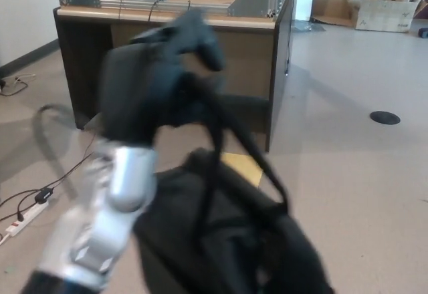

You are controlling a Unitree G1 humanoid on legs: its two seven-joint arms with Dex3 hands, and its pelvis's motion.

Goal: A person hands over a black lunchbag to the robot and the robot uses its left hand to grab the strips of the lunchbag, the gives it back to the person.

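left hand point(157, 73), motion-blurred, is raised in front of the wooden desk point(167, 47) with its fingers hooked through the straps point(227, 130). black lunchbag point(227, 240) hangs from those straps, suspended below the hand, above the floor point(361, 174).

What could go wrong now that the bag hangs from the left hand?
The straps hang over the left hand; the blur hides how firmly it holds them, so they might slip off. The black lunchbag dangles freely and could swing toward the wooden desk. No person is in view to receive it.
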